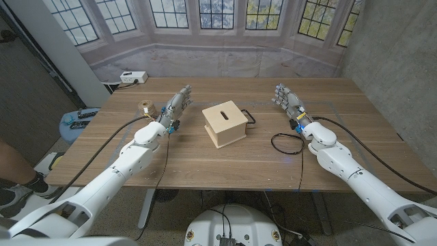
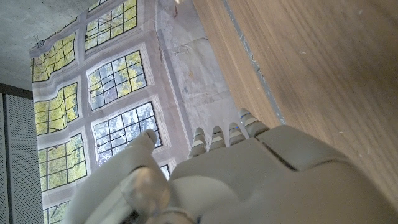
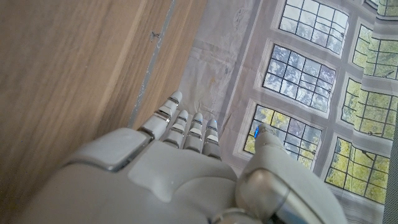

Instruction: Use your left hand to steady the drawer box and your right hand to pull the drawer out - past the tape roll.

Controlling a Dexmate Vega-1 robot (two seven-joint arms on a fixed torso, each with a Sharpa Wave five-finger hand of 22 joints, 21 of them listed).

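Note:
A small pale wooden drawer box [image 1: 225,124] with a slot in its top sits at the middle of the table, its black drawer handle [image 1: 250,116] on the side toward my right arm. A tape roll [image 1: 145,106] lies at the left, beside my left hand [image 1: 176,106]. That hand stands left of the box, fingers straight and apart, holding nothing, a gap between it and the box. My right hand [image 1: 287,100] stands right of the box, fingers extended, also apart from it. Both hands [image 2: 249,174] [image 3: 180,168] point toward the window backdrop in the wrist views.
A black cable loop [image 1: 287,142] lies on the wooden table [image 1: 355,116] beside my right forearm. A white power strip [image 1: 133,78] sits off the far left corner. A person's leg and shoe [image 1: 17,181] show at the left edge.

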